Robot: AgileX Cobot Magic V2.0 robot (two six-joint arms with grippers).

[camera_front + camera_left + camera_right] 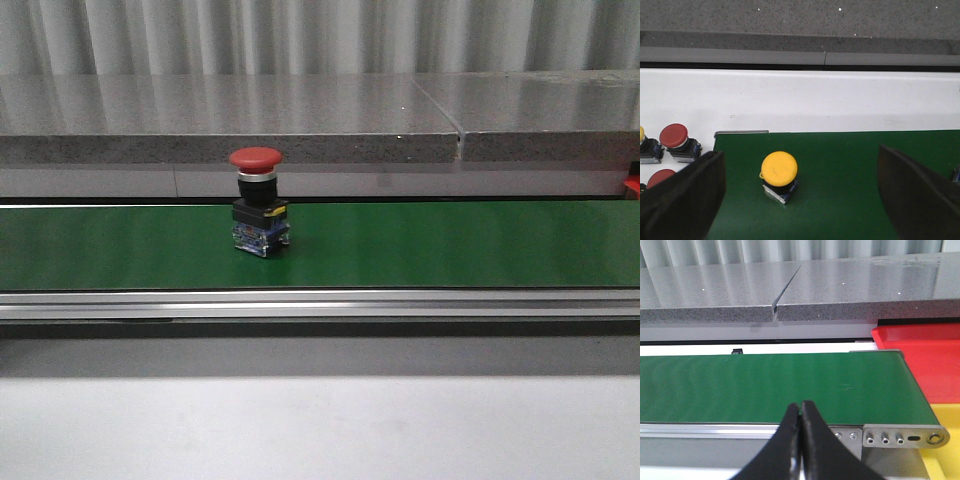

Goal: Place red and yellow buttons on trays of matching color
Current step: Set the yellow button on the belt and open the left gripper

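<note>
A red button (pixel 257 200) stands upright on the green belt (pixel 450 245) in the front view, left of centre. In the left wrist view a yellow button (pixel 779 172) stands on the belt (pixel 850 165), between the wide-apart fingers of my open left gripper (pixel 800 197), nearer one finger and touching neither. More red buttons (pixel 674 137) sit off the belt's end on the white surface. My right gripper (pixel 801 410) is shut on nothing, over the belt's near rail. A red tray (pixel 925 347) and a yellow tray (pixel 945 415) lie past the belt's end.
A grey stone ledge (pixel 300 115) runs behind the belt. An aluminium rail (pixel 320 303) borders the belt's near edge, with a white table surface (pixel 320 425) in front of it. The belt's roller end plate (pixel 902 437) sits beside the trays.
</note>
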